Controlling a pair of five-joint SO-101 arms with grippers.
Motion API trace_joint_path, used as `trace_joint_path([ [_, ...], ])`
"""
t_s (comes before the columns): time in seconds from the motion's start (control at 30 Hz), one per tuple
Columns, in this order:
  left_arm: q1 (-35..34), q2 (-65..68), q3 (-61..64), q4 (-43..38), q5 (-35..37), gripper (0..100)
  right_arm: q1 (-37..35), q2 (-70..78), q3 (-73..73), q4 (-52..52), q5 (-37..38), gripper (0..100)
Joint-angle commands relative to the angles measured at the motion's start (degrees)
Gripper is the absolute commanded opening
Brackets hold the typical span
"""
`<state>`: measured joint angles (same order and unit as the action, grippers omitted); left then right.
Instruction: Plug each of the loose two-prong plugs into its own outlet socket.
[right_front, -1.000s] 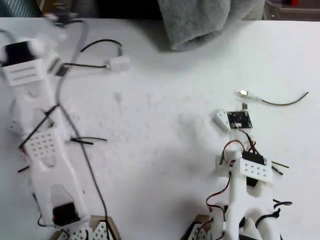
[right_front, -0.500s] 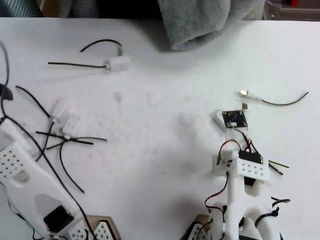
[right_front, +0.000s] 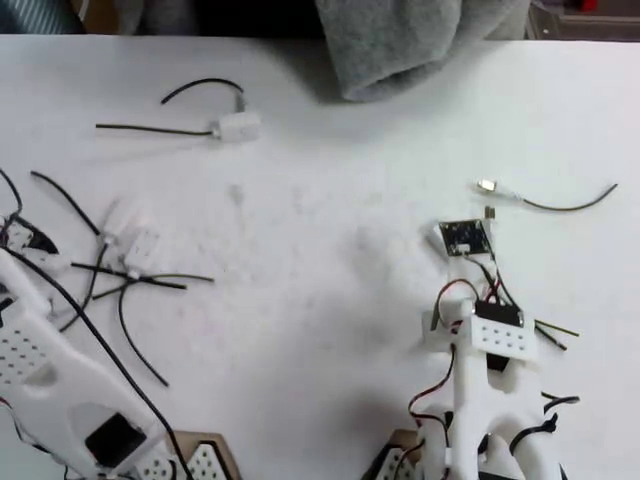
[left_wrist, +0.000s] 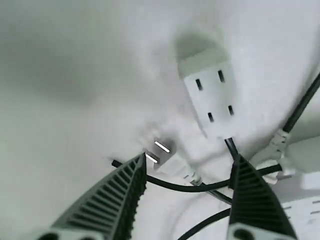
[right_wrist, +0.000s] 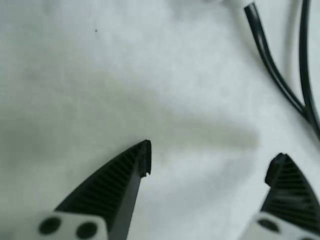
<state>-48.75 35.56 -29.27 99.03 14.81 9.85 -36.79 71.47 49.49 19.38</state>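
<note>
Because the two-prong plug (left_wrist: 159, 148) is a small white body on a thin black cord (left_wrist: 200, 186), I judge it to be light and hard. The cord looks soft and a little springy, and it may pull the plug to one side when it is lifted. The plug lies on the white table (right_front: 320, 300) at the left side, just beside the outlet socket (left_wrist: 212, 97). Its two bright prongs are bare and not in any slot, and the socket shows four dark slots, all free. The left gripper (left_wrist: 190, 159) hangs over this pair with its jaws partly open and nothing between them. In my opinion the best place to take hold is the plastic body behind the prongs. The metal prongs are smooth and would probably slip, and the cord would let the plug swing. The socket seems light too and may slide on the table when the plug is pushed in, so it probably needs to be held or braced. At the right side a second plug (right_front: 487, 186), as it seems, lies with its thin cable a little farther than the right gripper (right_wrist: 211, 152). This gripper is wide open and empty above the table, near two black cords (right_wrist: 272, 62).
</note>
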Motion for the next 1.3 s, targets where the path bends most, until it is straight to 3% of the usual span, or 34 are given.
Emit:
trace_joint_path([
  [0.0,-0.31,-3.91,1.93,-2.11,8.09,27,-0.48,0.13,-0.18,-0.57,0.0,36.1],
  [0.23,-0.31,-3.82,3.52,-12.84,17.14,27,-0.48,0.13,-0.18,-0.48,0.09,36.1],
  [0.67,1.1,-3.91,16.53,-27.34,17.76,27,-0.48,0.13,-0.18,-0.48,0.09,36.1],
  [0.77,1.1,-3.91,17.14,-27.43,18.11,23,-0.48,0.13,-0.18,-0.48,0.09,36.1],
  [0.83,1.1,-4.18,16.97,-27.25,17.93,14,-0.48,0.13,-0.18,-0.48,0.09,36.1],
  [0.93,1.1,-4.53,16.35,-27.25,9.85,3,-0.48,0.13,-0.18,-0.48,0.09,36.1],
  [1.03,2.33,-4.18,14.24,-24.79,2.73,2,-0.48,0.13,-0.18,-0.48,0.09,36.1],
  [1.27,5.41,-4.53,-1.58,-13.45,-0.79,2,-0.48,0.13,-0.18,-0.48,0.09,36.1],
])
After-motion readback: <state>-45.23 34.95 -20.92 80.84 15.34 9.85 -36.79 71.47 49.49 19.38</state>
